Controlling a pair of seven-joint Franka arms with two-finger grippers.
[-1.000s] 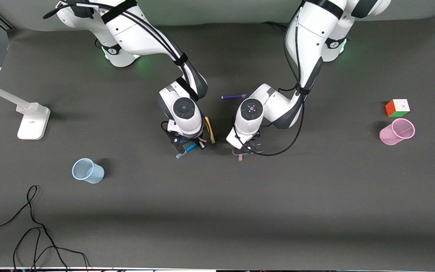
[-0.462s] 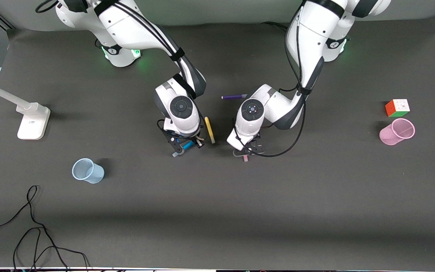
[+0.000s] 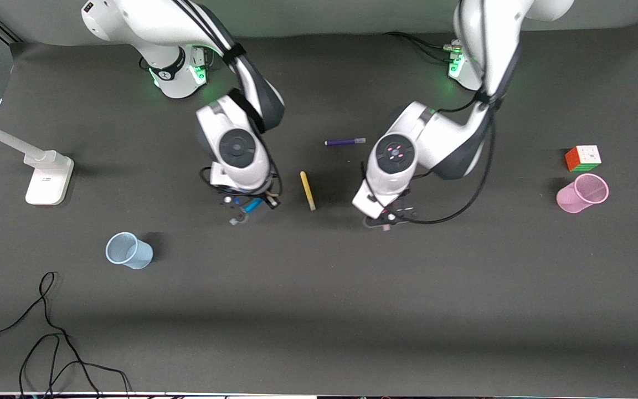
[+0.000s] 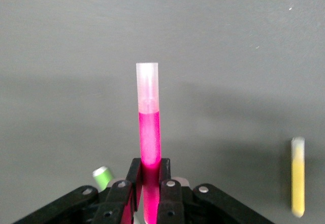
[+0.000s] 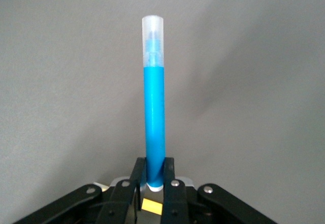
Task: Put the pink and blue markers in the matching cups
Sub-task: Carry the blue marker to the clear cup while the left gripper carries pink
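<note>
- Pink marker (image 4: 150, 132) clamped near its tail in left pincer (image 3: 386, 224), raised over mid tabletop (image 3: 319, 310); pink cup (image 3: 582, 193) well apart toward 3 o'clock.
- Blue marker (image 5: 154, 117) likewise clenched low in right pincer (image 3: 246, 209); blue cup (image 3: 128, 250) toward 8 o'clock.
- Risk: long free ends swinging, pivoting in grip.
- Risk: tip striking rim, toppling light cup.
- Yellow marker (image 3: 307, 190) lying between pincers, liable to be nudged.

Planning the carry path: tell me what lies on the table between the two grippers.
In the front view, the yellow marker and, a little further back, the purple marker lie between the right gripper, shut on the blue marker, and the left gripper, shut on the pink marker.
</note>
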